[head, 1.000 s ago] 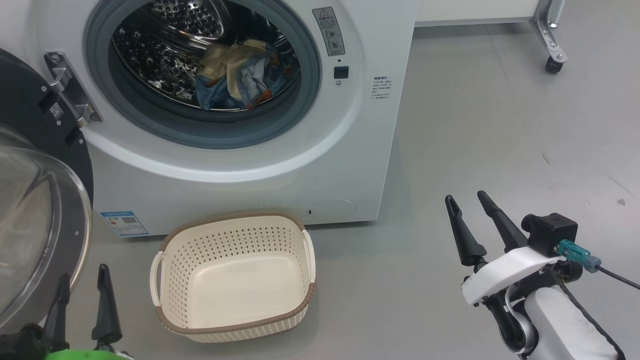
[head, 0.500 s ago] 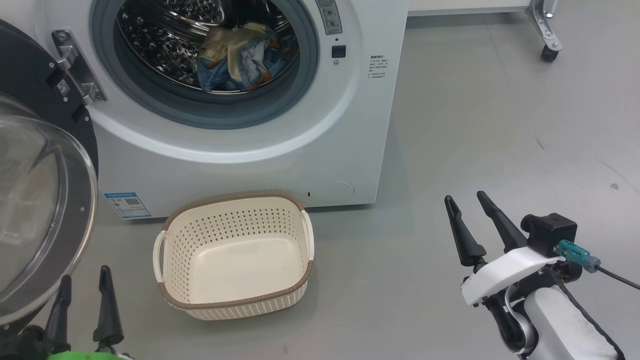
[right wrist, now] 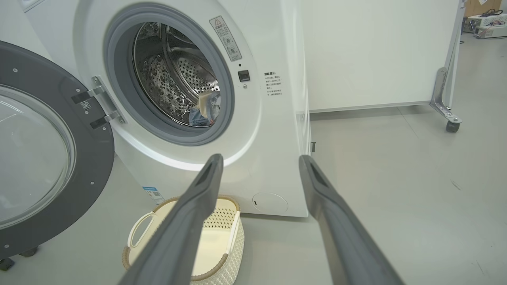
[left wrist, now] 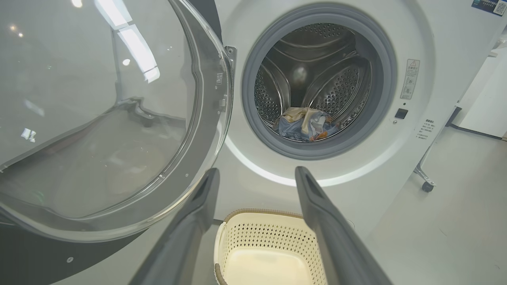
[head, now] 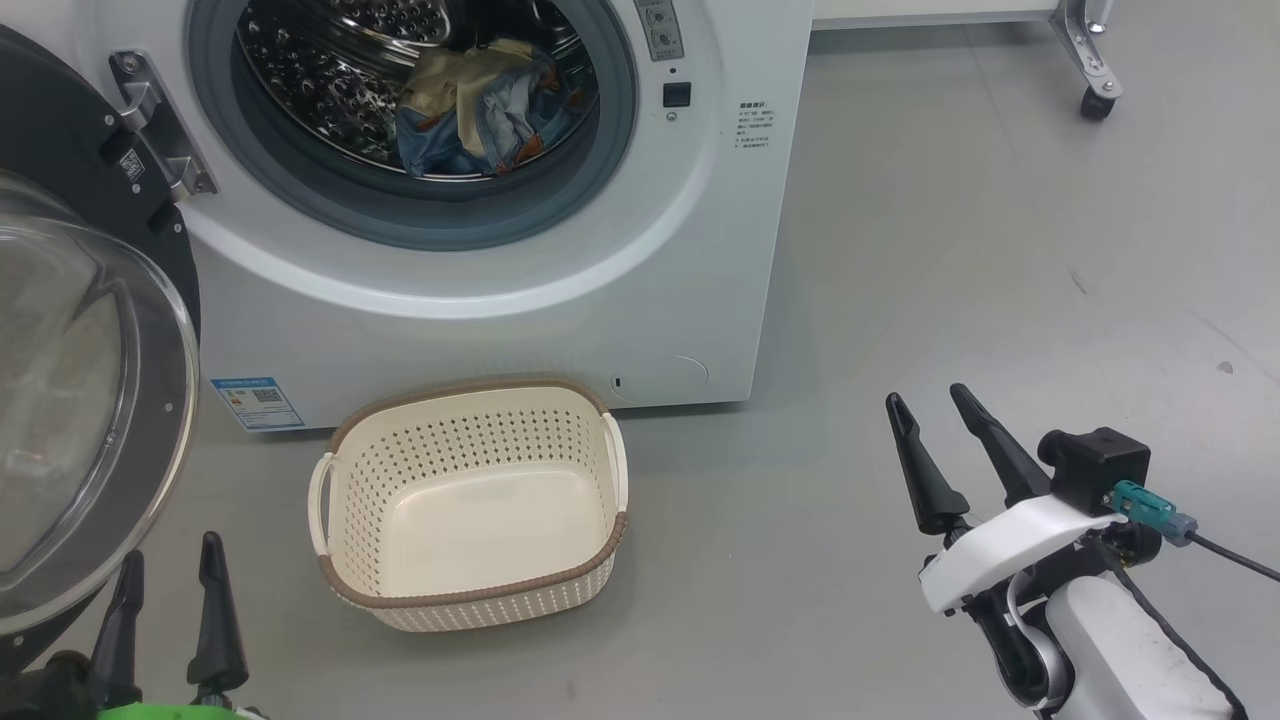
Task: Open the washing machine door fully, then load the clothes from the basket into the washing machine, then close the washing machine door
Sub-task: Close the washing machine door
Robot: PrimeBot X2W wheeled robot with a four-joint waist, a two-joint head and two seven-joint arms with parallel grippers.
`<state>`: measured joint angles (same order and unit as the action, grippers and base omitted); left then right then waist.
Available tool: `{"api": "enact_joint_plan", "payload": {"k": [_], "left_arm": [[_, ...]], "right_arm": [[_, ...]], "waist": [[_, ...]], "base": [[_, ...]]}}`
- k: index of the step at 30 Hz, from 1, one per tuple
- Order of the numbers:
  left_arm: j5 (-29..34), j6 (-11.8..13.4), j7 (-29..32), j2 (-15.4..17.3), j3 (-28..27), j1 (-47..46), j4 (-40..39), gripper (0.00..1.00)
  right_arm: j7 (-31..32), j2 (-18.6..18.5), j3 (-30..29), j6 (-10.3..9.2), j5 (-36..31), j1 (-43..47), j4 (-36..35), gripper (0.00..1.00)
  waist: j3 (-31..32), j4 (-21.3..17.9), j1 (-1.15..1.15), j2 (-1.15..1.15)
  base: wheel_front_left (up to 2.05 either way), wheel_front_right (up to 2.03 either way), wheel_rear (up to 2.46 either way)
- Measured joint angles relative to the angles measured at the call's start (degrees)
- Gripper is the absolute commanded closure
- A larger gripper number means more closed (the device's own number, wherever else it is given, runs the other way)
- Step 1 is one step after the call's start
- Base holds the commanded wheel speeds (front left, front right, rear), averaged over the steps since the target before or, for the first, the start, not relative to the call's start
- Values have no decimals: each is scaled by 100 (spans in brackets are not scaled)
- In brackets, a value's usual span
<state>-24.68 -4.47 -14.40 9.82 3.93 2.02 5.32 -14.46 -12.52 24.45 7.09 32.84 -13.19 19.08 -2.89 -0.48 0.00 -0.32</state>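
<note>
Since the basket (head: 470, 450) sits empty on the floor just in front of the washing machine (head: 500, 330) and the clothes (head: 480, 105) lie bunched in the steel drum, loading looks done. Only closing remains.

The washing machine door (head: 50, 120) stands swung wide on its hinge (head: 160, 130), at the machine's left. Left gripper (head: 170, 550): low beside the door's glass bowl, fingers spread, nothing held. Right gripper (head: 925, 395): well off to the right over bare floor, likewise spread and empty.

Risks, as judged:
- The clothes sit toward the drum's front. It is hard to tell whether a fold reaches the grey gasket (head: 600, 150). If one does, the door would pinch it and fail to latch.
- The rim is glossy and curved, so a fingertip push could slide off and leave the door part-swung.
- The left arm is close to the bowl, and a careless lift may knock the door outward against its hinge.
- The basket lies near the door's sweep. It probably sits beneath it, but a low arm following the door could clip it.
</note>
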Motion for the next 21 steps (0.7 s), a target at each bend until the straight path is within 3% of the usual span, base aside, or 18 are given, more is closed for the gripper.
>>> {"api": "enact_joint_plan", "payload": {"k": [21], "left_arm": [[41,-16,0,-53,56,2,46,0]], "right_arm": [[0,-21,-129,0,5,2,1,0]], "waist": [[32,226,0,0]], "base": [[0,0,0]]}}
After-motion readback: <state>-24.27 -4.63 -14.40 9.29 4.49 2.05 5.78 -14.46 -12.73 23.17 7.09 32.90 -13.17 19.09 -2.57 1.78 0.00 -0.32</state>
